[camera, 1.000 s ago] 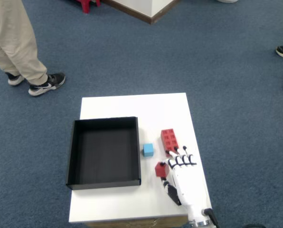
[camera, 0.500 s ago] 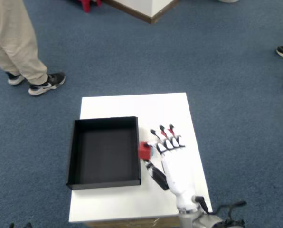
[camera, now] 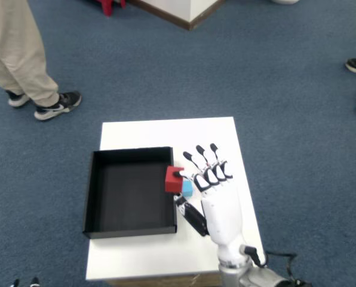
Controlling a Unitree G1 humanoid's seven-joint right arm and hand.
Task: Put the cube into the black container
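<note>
The robot's right hand (camera: 217, 194) carries a red cube (camera: 173, 179) to the edge of the black container (camera: 130, 226), pinching it at thumb and forefinger while the other fingers (camera: 200, 150) fan out loosely ahead of the palm. The cube hangs just off the hand's thumb side, straddling the container's near wall, so part of it already overlaps the dark interior.

A second ago the hand sat lower on the white table (camera: 166, 131) with the cube tucked beside its thumb, well short of the container. Half a second ago it had lifted and swung toward the wall. Now it sits further forward and further toward the container, with the cube raised clear of the tabletop.

A small blue cube (camera: 187, 189) rests on the table directly under the forefinger, just beside the container's outer wall and untouched by the move. A red block that lay ahead of the fingers a second ago is now hidden beneath the hand.

The carry looks nearly done. What seems to remain is a short further reach off the thumb side to bring the cube fully over the container floor, then a release. Letting go from here risks the cube catching the rim and tumbling back outside.

A bystander's legs (camera: 17, 54) stand far beyond the fingertips.
</note>
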